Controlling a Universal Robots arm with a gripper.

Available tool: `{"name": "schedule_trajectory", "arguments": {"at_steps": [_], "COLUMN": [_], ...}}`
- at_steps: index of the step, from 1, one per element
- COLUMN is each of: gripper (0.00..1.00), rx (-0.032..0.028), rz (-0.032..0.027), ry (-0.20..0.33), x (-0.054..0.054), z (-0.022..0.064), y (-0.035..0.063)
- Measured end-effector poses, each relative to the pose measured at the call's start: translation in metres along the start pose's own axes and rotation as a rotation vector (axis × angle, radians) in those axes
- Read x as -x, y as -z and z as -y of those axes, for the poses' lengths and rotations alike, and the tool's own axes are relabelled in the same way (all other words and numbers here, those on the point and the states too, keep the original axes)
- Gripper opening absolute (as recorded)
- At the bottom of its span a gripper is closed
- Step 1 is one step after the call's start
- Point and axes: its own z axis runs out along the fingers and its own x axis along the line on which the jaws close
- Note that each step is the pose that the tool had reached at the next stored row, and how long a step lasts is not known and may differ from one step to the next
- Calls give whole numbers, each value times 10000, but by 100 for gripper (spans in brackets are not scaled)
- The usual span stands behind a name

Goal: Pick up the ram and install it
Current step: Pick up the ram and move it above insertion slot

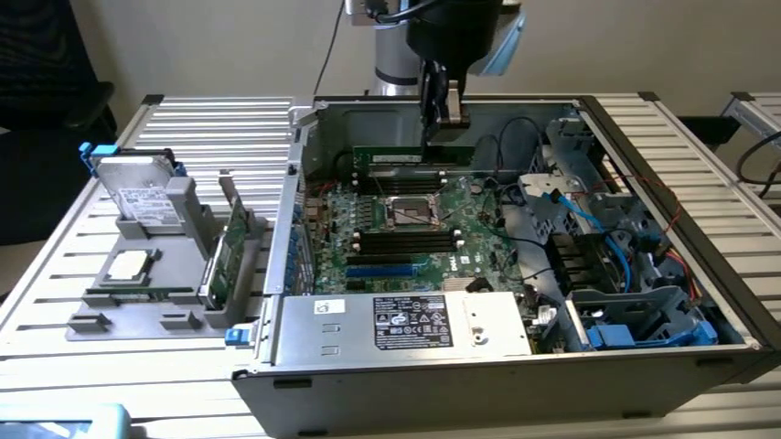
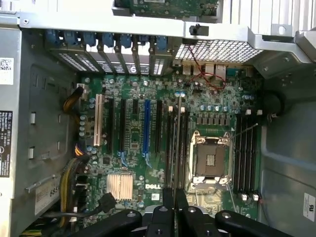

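While the gripper (image 1: 437, 135) hangs over the open case (image 1: 366, 384), the exterior view has its jaws pinching the ram (image 1: 407, 157). Ram stands on edge, level, above the slots on the near side of the socket (image 1: 412, 212). Not seated yet. Card (image 1: 223, 251) and drive (image 1: 137, 197) sit on a rack at the exterior view's left, outside the case. Wrist view: fingers (image 2: 168, 207) close together over the motherboard (image 2: 133, 143), lined up with the slots beside the socket.
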Motion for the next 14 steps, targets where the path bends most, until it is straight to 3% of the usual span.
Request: {"name": "schedule_trajectory", "arguments": {"at_steps": [6,14], "gripper": [13,13], "rx": [-107,-107], "rz": [-3,-3], "ry": [49,59], "x": [54,55], "z": [8,8], "y": [-44,-56]}}
